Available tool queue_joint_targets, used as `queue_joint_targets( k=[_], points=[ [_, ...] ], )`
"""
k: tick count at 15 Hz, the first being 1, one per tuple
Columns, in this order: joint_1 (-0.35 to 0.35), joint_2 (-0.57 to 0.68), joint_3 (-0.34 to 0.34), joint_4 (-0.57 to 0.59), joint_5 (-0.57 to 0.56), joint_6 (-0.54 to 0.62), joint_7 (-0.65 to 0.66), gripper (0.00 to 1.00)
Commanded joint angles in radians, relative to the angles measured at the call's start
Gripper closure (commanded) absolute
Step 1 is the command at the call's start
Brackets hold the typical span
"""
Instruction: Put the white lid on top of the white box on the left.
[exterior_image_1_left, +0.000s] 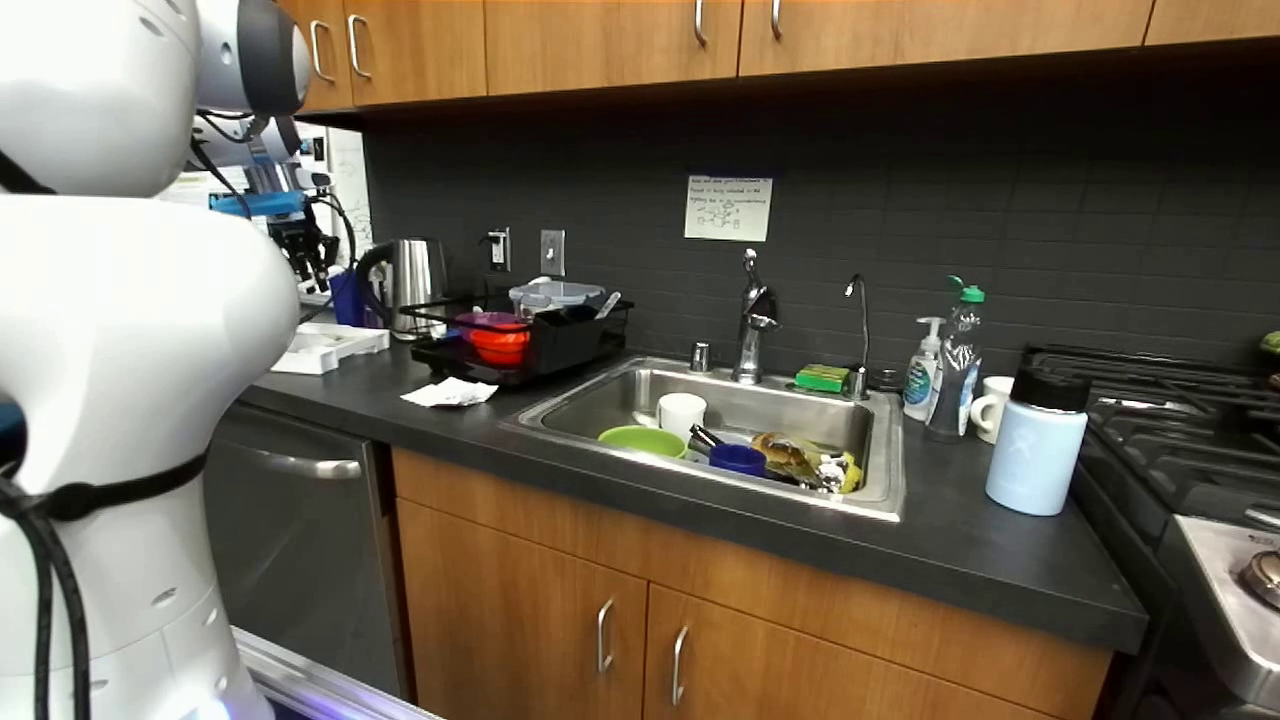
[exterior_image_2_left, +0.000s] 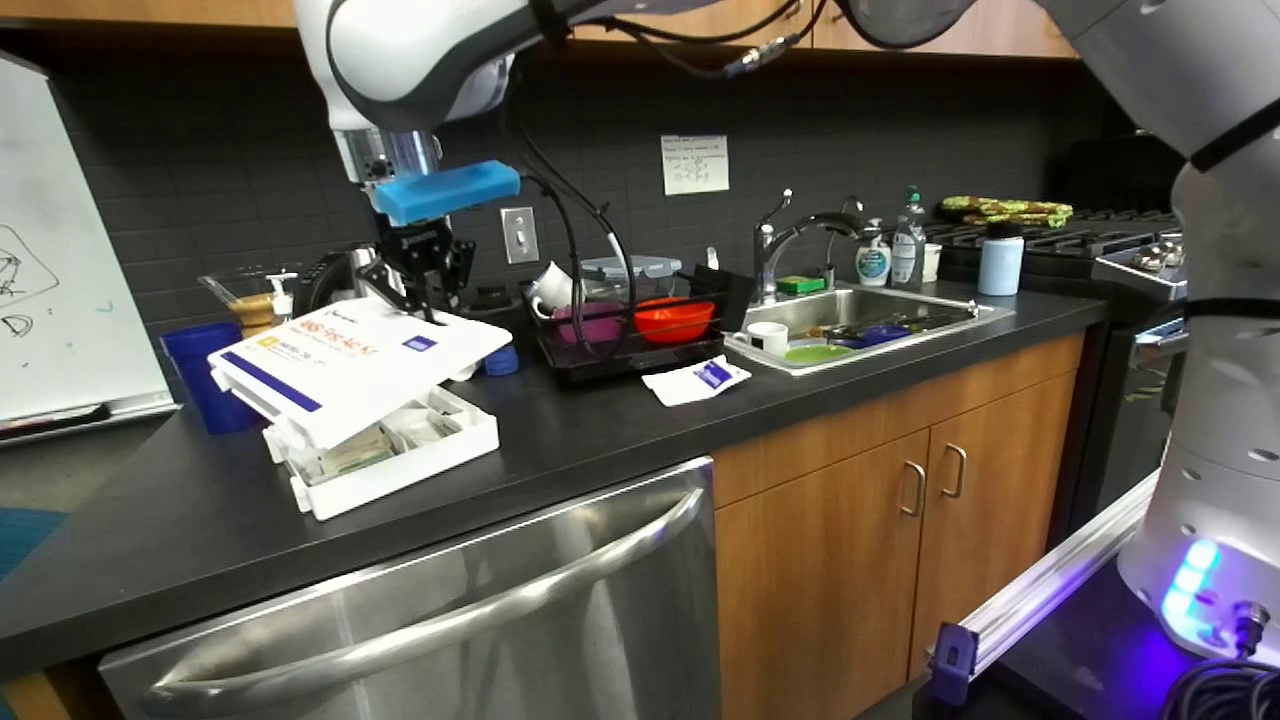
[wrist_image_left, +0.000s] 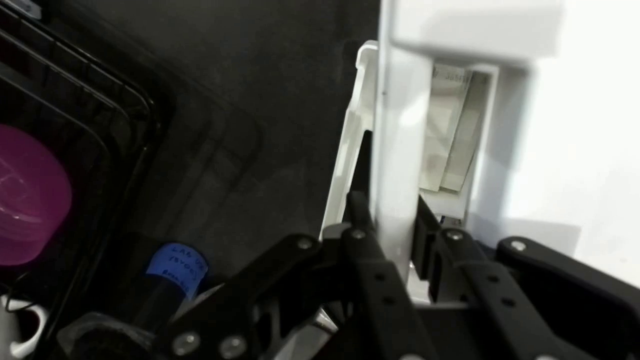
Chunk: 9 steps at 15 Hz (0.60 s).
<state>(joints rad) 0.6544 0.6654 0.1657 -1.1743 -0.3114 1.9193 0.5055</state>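
On the tabletop (exterior_image_2_left: 590, 430), we see the open white box (exterior_image_2_left: 410, 468), flat packets (wrist_image_left: 442, 140) inside; tilted above it is the white lid (exterior_image_2_left: 365, 360), one edge pinched in the pincer (wrist_image_left: 391, 215). Whether lid and box touch, we cannot tell. Beyond lie the dish rack (exterior_image_2_left: 610, 366) and sink (exterior_image_1_left: 887, 450).

The lid (exterior_image_2_left: 375, 374) is white, with orange-red print (exterior_image_2_left: 313, 338) and a dark blue stripe (exterior_image_2_left: 270, 381). The box (exterior_image_2_left: 410, 467) is white also, and the tool (wrist_image_left: 392, 215) is black. The counter (exterior_image_2_left: 580, 440) has an almost black colour. In the black rack (exterior_image_2_left: 600, 368), there is an orange-red bowl (exterior_image_2_left: 675, 320) and a purple bowl (wrist_image_left: 30, 195). The silver sink (exterior_image_1_left: 888, 460) contains a bright green bowl (exterior_image_1_left: 643, 438). The sponge (exterior_image_1_left: 823, 377) is green on the top and yellow under it. The flask (exterior_image_1_left: 1036, 458) is pale blue, with a black cap (exterior_image_1_left: 1050, 389). The wall (exterior_image_1_left: 860, 220) is dark grey, with a tile pattern.
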Motion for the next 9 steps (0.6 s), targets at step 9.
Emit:
queue_joint_targets(
  k=[9],
  points=[
    [-0.051,0.120,0.012,0.118,0.057,-0.015,-0.029,0.94]
  ],
)
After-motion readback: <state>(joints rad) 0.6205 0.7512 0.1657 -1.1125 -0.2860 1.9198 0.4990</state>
